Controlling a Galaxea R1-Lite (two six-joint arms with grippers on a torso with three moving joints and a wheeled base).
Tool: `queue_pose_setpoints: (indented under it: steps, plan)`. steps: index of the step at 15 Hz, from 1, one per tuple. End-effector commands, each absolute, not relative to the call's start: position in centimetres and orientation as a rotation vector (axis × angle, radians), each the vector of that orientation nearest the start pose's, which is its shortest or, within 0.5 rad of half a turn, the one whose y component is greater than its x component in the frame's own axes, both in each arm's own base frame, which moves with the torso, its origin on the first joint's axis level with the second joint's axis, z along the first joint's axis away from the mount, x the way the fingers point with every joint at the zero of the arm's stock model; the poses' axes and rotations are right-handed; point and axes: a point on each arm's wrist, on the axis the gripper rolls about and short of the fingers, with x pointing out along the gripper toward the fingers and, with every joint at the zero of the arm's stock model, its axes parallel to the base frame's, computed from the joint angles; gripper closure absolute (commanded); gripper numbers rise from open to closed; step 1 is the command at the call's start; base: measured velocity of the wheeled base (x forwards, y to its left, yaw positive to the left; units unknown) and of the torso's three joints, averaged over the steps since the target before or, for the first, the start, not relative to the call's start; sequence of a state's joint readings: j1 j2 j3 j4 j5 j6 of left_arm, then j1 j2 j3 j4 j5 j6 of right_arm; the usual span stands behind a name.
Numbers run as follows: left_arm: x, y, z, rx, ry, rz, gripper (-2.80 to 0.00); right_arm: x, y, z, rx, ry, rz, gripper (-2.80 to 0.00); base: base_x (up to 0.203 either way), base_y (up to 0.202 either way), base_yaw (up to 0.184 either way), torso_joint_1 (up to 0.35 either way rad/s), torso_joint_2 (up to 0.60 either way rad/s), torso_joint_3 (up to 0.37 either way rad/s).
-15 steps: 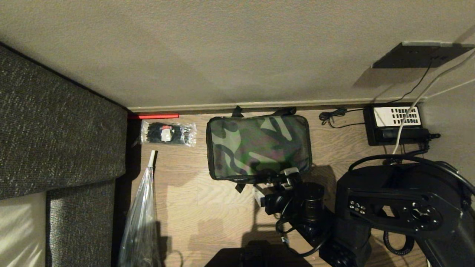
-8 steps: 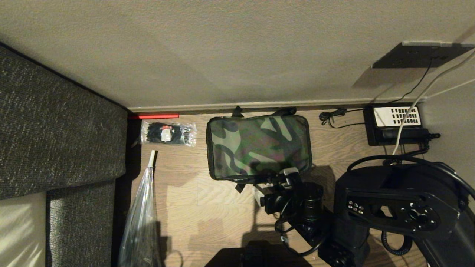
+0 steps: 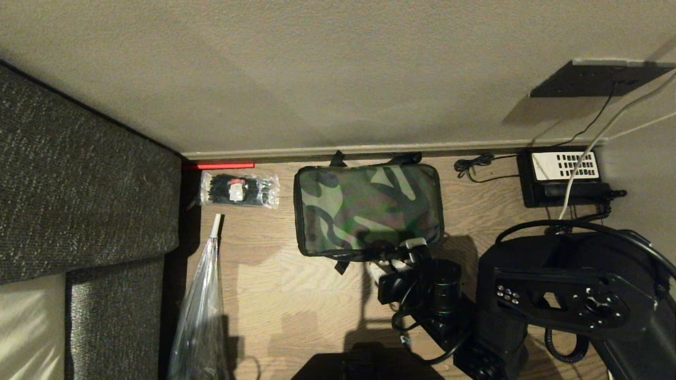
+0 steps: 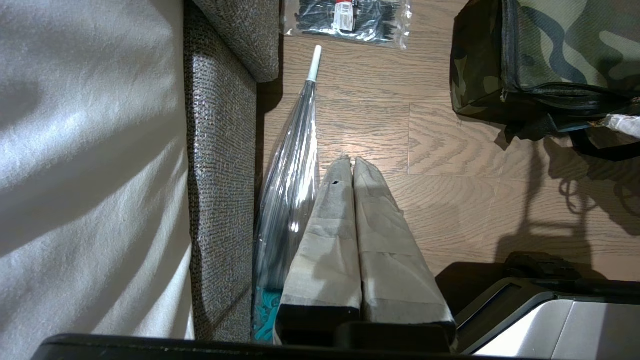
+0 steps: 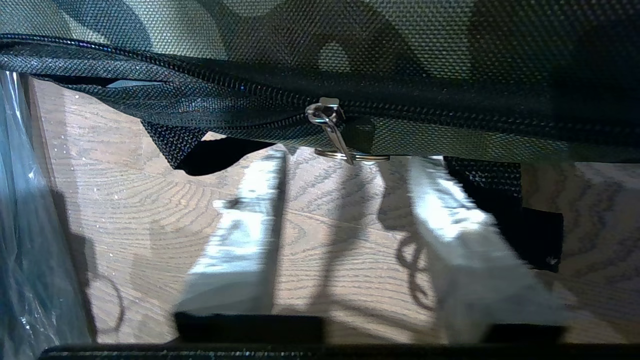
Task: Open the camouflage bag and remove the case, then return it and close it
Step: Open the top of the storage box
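Observation:
The camouflage bag [image 3: 368,208] lies partly unzipped on the wooden floor against the wall, lid up. My right gripper [image 3: 406,253] is at its near edge. In the right wrist view its two white fingers stand apart on either side of the metal zipper pull [image 5: 327,120] and its ring [image 5: 352,157], with the right gripper [image 5: 347,159] open and floor showing between the fingers. The case is hidden. My left gripper [image 4: 352,161] hangs parked over the floor to the bag's left, fingers pressed together, holding nothing.
A grey sofa [image 3: 79,184] fills the left. A clear folded umbrella [image 3: 203,295] leans beside it. A packet of black ties [image 3: 238,190] lies left of the bag. A black telephone [image 3: 562,177] with cables sits at the right by the wall.
The right gripper's fingers have drawn closer together around the zipper pull. The bag and the left arm have not moved.

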State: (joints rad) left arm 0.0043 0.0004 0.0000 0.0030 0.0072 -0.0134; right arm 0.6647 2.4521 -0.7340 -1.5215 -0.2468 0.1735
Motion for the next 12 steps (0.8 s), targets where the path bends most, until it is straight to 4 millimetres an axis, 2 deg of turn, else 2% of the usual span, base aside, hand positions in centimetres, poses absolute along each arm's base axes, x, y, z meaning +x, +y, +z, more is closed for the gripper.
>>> queue_pose_setpoints:
  steps: [1, 7, 10, 12]
  plan:
    - [-2.3, 0.0, 7.4, -0.014, 0.005, 0.012, 0.0, 30.3, 23.1, -1.3, 0.088, 0.206, 0.4, 0.0, 0.0, 0.0, 0.0, 0.0, 0.0, 0.0]
    - [-2.3, 0.0, 7.4, -0.014, 0.005, 0.012, 0.0, 30.0, 22.9, -0.8, 0.087, 0.204, 0.4, 0.0, 0.0, 0.0, 0.0, 0.0, 0.0, 0.0]
    - [-2.3, 0.0, 7.4, -0.014, 0.005, 0.012, 0.0, 29.2, 21.8, 1.5, 0.076, 0.179, 0.407, 0.0, 0.0, 0.0, 0.0, 0.0, 0.0, 0.0]
    - [-2.3, 0.0, 7.4, -0.014, 0.006, 0.012, 0.0, 29.0, 20.9, 2.2, 0.061, 0.174, 0.395, 0.0, 0.0, 0.0, 0.0, 0.0, 0.0, 0.0]
